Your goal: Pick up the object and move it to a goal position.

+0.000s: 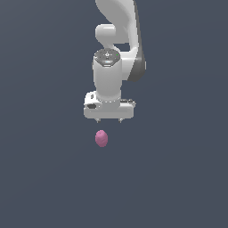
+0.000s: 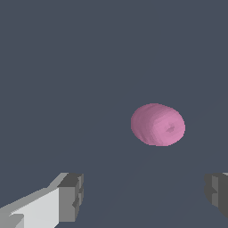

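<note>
Small smooth matte pink egg-shaped lump (image 1: 101,138): likely light, rounded, slip-prone; pinch across narrow middle. White robot gripper (image 1: 109,120) spread wide, empty.

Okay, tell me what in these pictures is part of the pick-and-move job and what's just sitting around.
Part of the job:
- pink egg-shaped lump, lying free, not held
- tool, open, above the lump, not touching it

Just lying about:
- nothing else shows; only the plain dark grey floor, and no goal marker in either view
</note>
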`<state>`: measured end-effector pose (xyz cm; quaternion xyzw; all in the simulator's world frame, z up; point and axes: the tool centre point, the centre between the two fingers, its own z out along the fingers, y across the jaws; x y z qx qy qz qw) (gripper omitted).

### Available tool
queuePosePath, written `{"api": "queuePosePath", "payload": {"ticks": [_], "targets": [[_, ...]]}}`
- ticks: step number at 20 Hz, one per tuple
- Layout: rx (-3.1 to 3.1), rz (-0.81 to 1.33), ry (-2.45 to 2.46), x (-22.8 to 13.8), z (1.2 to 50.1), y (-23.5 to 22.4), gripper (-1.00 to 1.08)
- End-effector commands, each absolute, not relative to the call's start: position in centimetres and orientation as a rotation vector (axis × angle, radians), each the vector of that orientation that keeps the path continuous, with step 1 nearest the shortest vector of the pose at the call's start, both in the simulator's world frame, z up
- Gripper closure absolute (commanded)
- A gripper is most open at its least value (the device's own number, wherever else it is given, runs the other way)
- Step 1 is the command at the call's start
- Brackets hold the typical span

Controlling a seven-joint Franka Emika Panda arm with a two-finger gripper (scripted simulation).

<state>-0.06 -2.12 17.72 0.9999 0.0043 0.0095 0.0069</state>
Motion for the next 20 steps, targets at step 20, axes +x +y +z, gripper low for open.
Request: {"api": "queuePosePath", "payload": {"ticks": [20], "targets": [[3.108, 0.013, 0.363, 1.5, 16.4, -3.9, -0.92]]}}
